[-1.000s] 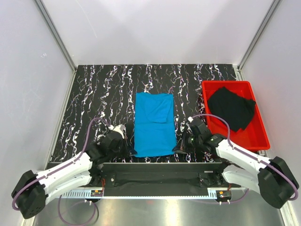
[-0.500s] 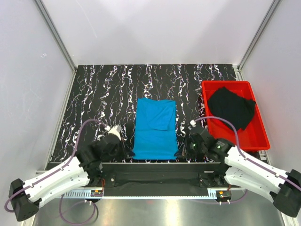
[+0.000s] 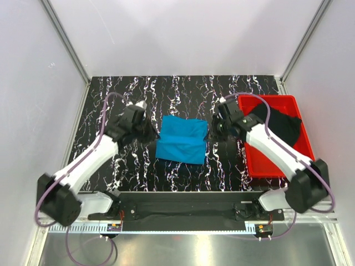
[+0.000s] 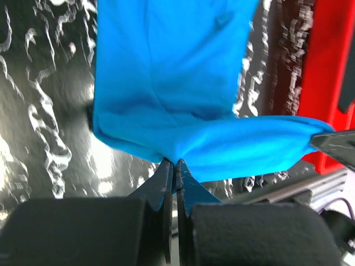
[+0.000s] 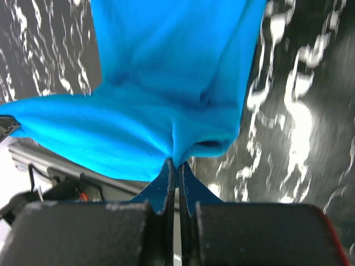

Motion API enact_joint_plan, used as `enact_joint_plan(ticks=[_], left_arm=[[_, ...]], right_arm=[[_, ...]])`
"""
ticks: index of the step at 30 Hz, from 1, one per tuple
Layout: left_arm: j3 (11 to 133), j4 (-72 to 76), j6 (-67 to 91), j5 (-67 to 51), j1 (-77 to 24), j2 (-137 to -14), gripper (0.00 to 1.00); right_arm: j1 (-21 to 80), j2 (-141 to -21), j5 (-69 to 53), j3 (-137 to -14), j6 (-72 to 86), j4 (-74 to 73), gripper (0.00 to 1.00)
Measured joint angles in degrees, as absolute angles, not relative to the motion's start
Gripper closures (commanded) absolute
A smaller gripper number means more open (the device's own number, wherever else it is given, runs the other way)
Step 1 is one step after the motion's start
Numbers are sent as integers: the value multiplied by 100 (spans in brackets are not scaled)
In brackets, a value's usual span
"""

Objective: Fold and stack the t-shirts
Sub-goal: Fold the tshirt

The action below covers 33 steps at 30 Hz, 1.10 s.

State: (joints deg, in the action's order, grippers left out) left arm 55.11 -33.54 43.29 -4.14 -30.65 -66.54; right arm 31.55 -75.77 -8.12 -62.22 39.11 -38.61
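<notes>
The blue shirt [image 3: 180,139] sits mid-desk [image 3: 111,100], part-folded, with one edge lifted and stretched between the arms. The left gripper [image 3: 151,132] is clamped on one corner of that edge and the right gripper [image 3: 212,128] on the other. Both wrist views show jaws pressed together on bunched cloth that sags between them. The fabric looks light, limp and shapeless, likely to drag and wrinkle unless kept taut. Hem corners, pinched through all layers, seem the surest hold. The black shirt [image 3: 277,124] lies crumpled in the tray [image 3: 266,98], well apart.
</notes>
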Motion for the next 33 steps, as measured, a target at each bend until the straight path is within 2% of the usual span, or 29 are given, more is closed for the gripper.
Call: enact_joint_plan(ticks=[12, 14, 15, 17, 18, 19, 20, 25, 29, 30, 31, 32, 33], left_arm=[[7415, -2904, 3468, -1400, -1990, -9365, 100], [7719, -2779, 3417, -1481, -1929, -9730, 96], [7887, -2764, 3393, -1522, -1905, -9937, 94], [8232, -2731, 3334, -1608, -1872, -10346, 84], [8451, -2733, 3301, -1653, -1859, -10597, 80], [8683, -2738, 3271, -1682, -1839, -10868, 75], [8906, -2738, 3245, -1693, -1820, -11124, 62], [9894, -2814, 3017, -1555, -1612, -12189, 54], [10490, -2875, 2869, -1358, -1422, -12431, 50], [10499, -2840, 2847, -1286, -1389, -12331, 44], [10449, -2814, 2832, -1245, -1365, -12213, 41], [10204, -2644, 2829, -1212, -1328, -11926, 40], [9937, -2539, 2829, -1227, -1306, -11625, 38]], right_arm=[[2014, -9904, -1800, -7706, 2867, -3420, 100], [1885, -10191, -1916, -7924, 2768, -3358, 100], [1802, -10353, -1990, -8040, 2720, -3301, 96], [1673, -10600, -2086, -8204, 2672, -3245, 82], [1608, -10742, -2134, -8300, 2644, -3212, 82], [1551, -10899, -2187, -8396, 2609, -3170, 77], [1496, -11056, -2220, -8499, 2589, -3133, 72], [1284, -11649, -2156, -8794, 2508, -2978, 43], [1210, -11828, -1747, -9105, 2270, -3221, 41], [1201, -11845, -1643, -9231, 2206, -3297, 39], [1197, -11839, -1562, -9312, 2147, -3319, 37], [1192, -11804, -1525, -9345, 2102, -3306, 30], [1194, -11747, -1455, -9338, 2071, -3312, 29]])
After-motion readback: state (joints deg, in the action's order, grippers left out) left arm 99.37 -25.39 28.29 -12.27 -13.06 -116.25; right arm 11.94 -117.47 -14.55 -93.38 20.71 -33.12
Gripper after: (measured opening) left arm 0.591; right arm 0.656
